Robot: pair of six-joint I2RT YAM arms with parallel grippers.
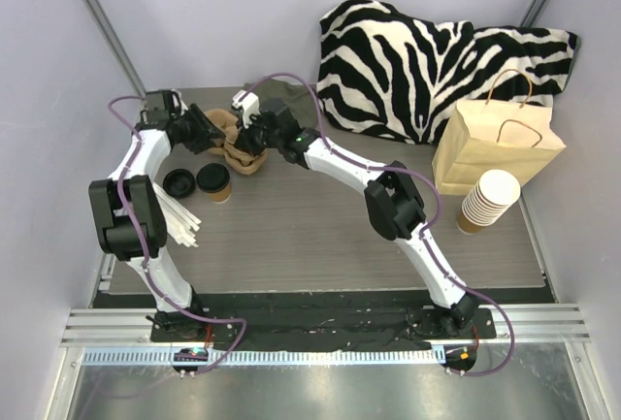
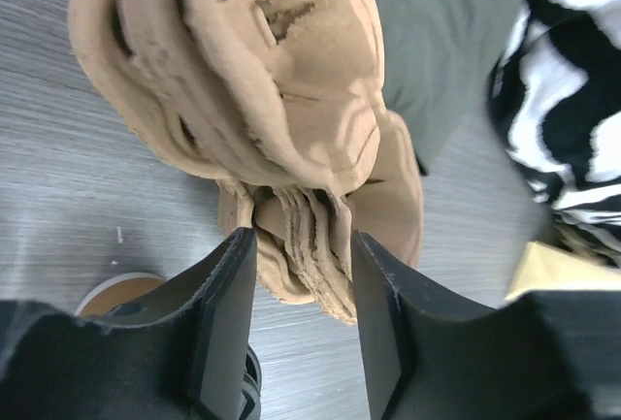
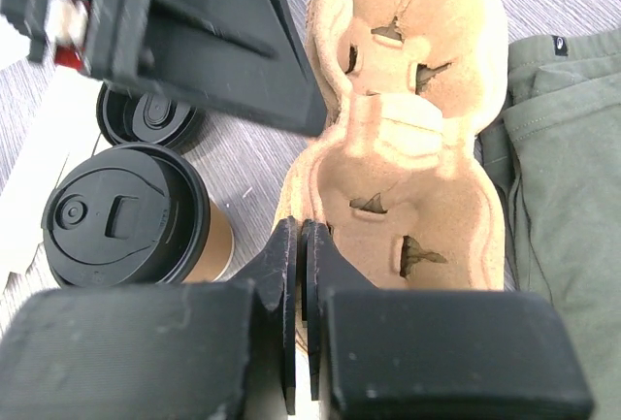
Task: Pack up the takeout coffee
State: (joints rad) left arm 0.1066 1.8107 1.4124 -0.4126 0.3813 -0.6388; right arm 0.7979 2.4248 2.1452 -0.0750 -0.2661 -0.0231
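Overhead view: both arms reach toward 11 o'clock and meet over a nested stack of tan moulded-pulp cup carriers (image 1: 243, 160). My left gripper (image 2: 303, 238) has its jaws partly open and still opening. The layered edge of the carrier stack lies in the gap, but it is not clamped there. My right gripper (image 3: 301, 231) is pinched almost closed on the thin rim of the top carrier (image 3: 408, 148).

The takeout coffee (image 1: 214, 181), a small brown kraft paper cup with a round black plastic lid, stands upright just beside the stack at its 7 o'clock. A loose black lid (image 1: 179, 183) lies at the cup's 9 o'clock.

I read the step as freeing one carrier. To do it well I would:
- clamp the left gripper firmly on the lower layers;
- peel upward slowly with the right;
- check that only one layer comes away;
- steer clear of 7 o'clock so the cup is not knocked.
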